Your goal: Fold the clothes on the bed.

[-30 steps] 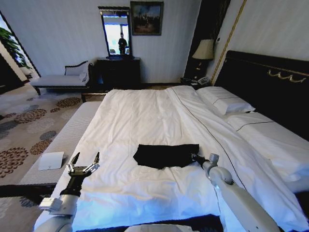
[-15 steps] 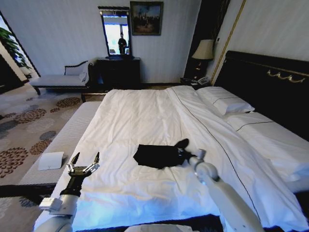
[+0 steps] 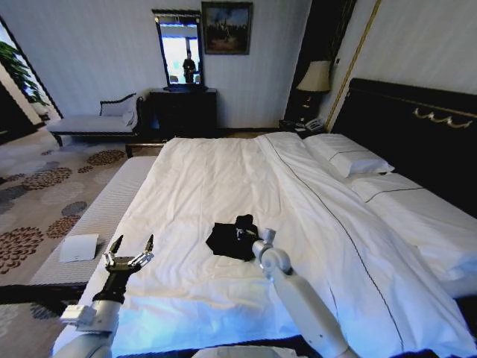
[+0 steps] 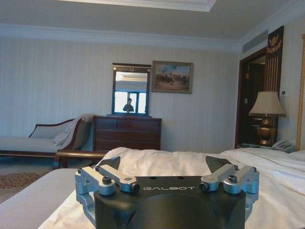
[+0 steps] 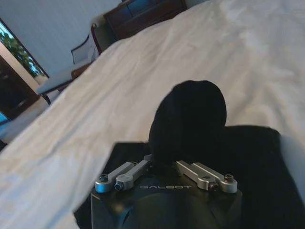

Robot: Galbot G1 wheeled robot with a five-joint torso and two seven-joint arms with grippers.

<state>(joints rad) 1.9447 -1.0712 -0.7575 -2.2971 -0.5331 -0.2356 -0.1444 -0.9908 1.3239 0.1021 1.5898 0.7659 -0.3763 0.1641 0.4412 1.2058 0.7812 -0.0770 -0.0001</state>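
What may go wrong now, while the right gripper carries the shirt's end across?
The right gripper is shut on a small bunch of the black T-shirt; the soft fabric may slip out or land crooked. The left gripper hovers open over the bed, so nothing pins the lower layer, which may drag.

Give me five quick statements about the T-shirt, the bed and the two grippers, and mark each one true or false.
1. The right gripper is shut on a fold of the black T-shirt. True.
2. The T-shirt lies on a pillow by the headboard. False: it lies on the white bed cover toward the foot end, well away from the pillows.
3. The left gripper is open and holds nothing. True.
4. The left gripper rests on the T-shirt. False: it is off to the shirt's left, near the bed's edge, not touching it.
5. The T-shirt is spread out flat with both sleeves showing. False: it is gathered into a small dark bundle.
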